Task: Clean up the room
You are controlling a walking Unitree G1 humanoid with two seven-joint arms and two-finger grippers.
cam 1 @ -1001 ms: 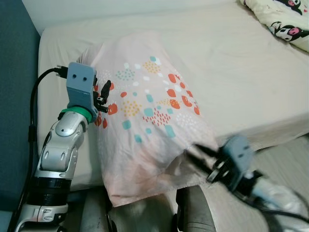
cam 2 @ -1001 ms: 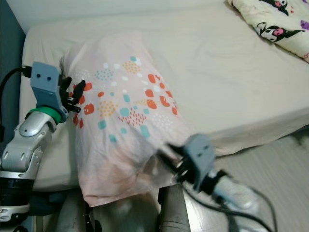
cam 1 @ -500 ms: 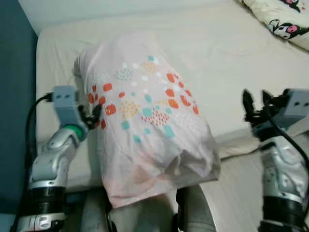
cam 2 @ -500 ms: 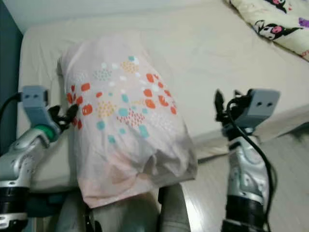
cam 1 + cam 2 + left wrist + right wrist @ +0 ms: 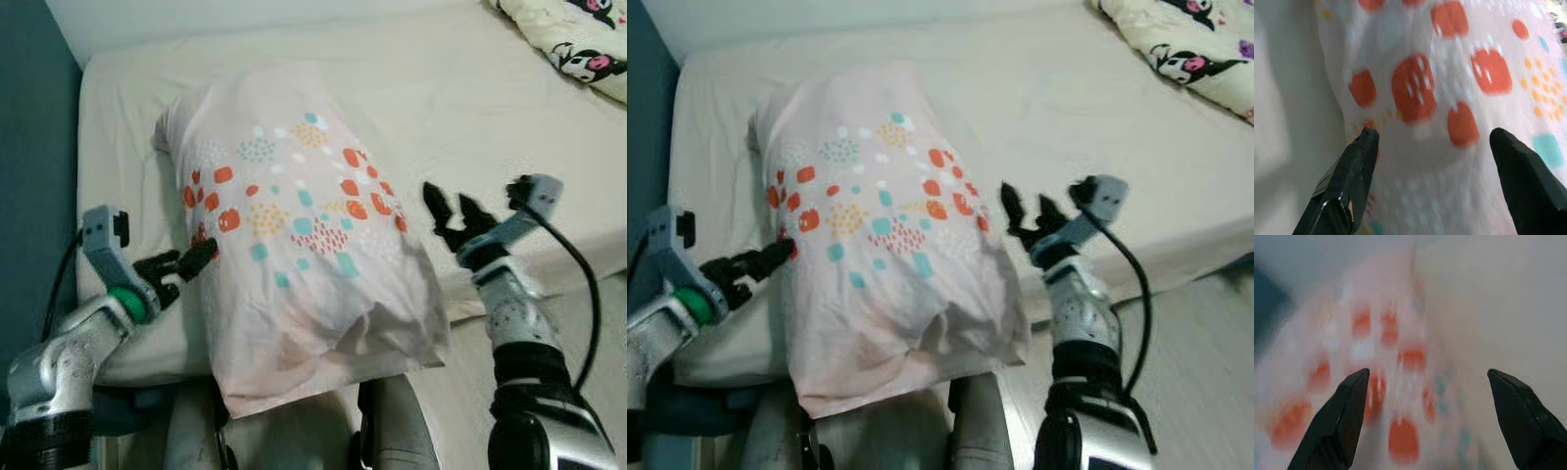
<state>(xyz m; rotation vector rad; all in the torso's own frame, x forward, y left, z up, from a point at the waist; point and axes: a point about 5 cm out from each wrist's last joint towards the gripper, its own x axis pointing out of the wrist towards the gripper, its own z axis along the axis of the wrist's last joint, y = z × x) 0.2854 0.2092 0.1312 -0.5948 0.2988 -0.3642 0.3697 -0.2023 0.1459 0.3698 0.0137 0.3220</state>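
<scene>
Pillow: a pale pink pillow (image 5: 294, 245) printed with red, teal and yellow spots lay lengthwise near the bed's left edge, its near end overhanging the front edge of the bed (image 5: 490, 117).
Why there: judged from the task, it looked only half placed, since its lower end sagged off the mattress and so probably needed pushing farther on.
Left gripper: the left gripper (image 5: 181, 266) sat at the pillow's left flank by the bed's left edge, fingers spread wide, one tip apparently touching the fabric; it held nothing.
Right gripper: the right gripper (image 5: 449, 217) hung just beside the pillow's right flank, above the bed's front edge, fingers parted wide and empty.
Why flanking: the two open tools bracketed the pillow from both sides, a stance that seemed suited to squeezing or shoving it as one.
Blanket: a cream blanket (image 5: 578, 44) with cartoon figures lay at the bed's far right corner, well apart from the pillow.
Writing: no brand, label or legible text was visible; the right wrist view was too blurred to rule out small print.
</scene>
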